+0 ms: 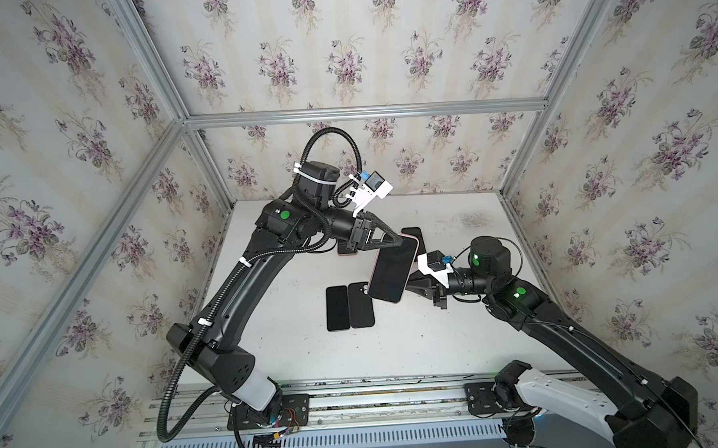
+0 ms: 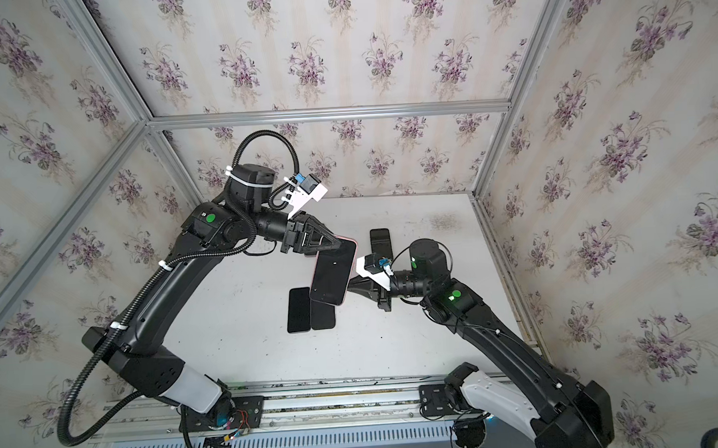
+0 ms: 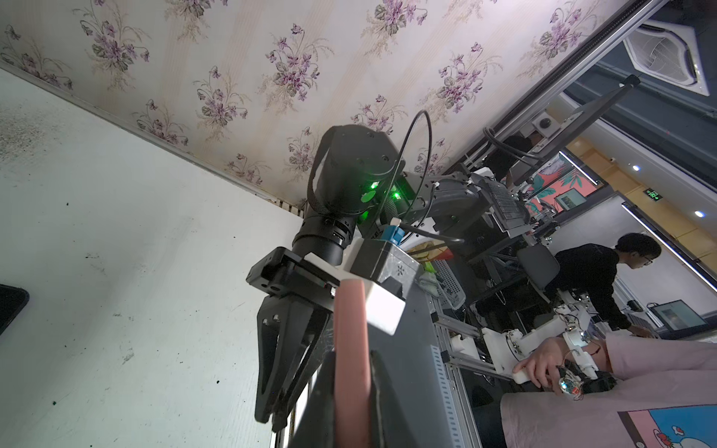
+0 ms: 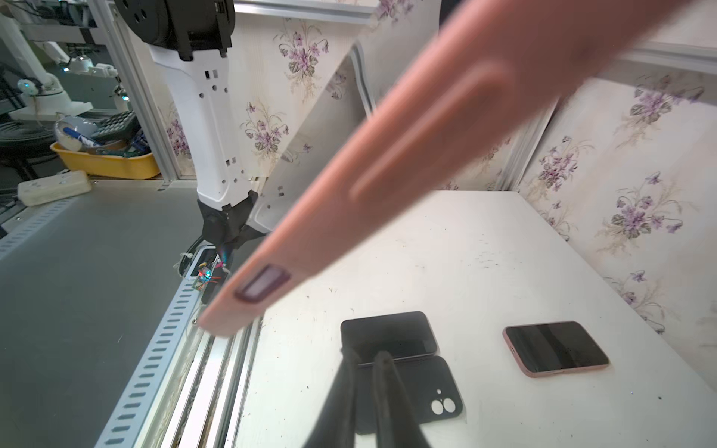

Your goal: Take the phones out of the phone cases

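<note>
**Scene from above and from both wrists.** The phone (image 1: 393,273) sits inside its pink case (image 4: 426,135) and is held in the air above the white table (image 1: 458,333). Its dark screen faces up in both top views, and no part of it has come out of the case.

**Left gripper** (image 1: 406,240): clenched on the far end of the phone. The left wrist view shows the case's pink edge pinched between the two fingers (image 3: 382,399).

**Right gripper** (image 4: 363,357): in both top views it lies below the near half of the phone. Its jaws stand a narrow gap apart with nothing between them. In the right wrist view the case passes above the fingers (image 4: 345,388) without touching them.

**On the table:**
- A black phone (image 1: 337,308) and a black case (image 1: 361,305) lie flat, side by side and touching. The case shows its camera holes. In both top views the held phone's near end overlaps this case.
- A second pink phone (image 4: 555,347) lies screen up, well apart from that pair.
- A dark slab (image 2: 379,237) lies farther back; whether it is a phone or a case cannot be told.
</note>
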Available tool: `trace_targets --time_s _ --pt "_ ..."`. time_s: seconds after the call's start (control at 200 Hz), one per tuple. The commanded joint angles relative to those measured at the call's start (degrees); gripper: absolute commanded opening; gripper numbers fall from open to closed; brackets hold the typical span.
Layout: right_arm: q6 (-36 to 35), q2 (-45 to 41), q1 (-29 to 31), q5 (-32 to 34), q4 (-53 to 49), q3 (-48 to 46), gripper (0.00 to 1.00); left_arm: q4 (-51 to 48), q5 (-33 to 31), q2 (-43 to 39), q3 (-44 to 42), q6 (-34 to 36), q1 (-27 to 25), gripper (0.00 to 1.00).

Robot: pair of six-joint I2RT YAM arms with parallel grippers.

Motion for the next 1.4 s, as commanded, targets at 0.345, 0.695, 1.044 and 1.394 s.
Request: trace_targets --time_s 0.345,0.695,1.044,1.394 --pt "9.3 -0.3 3.6 -5.5 0.0 1.2 0.48 3.7 0.9 -1.2 -0.6 -0.2 0.5 0.0" --pt "11.3 1.9 4.1 -5.6 3.7 2.8 0.46 3.6 0.9 -1.7 -1.3 -0.1 0.5 0.0" --pt "12.6 2.7 4.1 -6.7 4.3 3.4 0.38 3.8 -0.6 -2.4 -2.0 0.4 0.5 0.0" --pt "15.2 2.9 4.1 -8.9 5.3 3.4 0.44 4.0 -2.6 -2.5 -1.9 0.6 0.5 0.0"
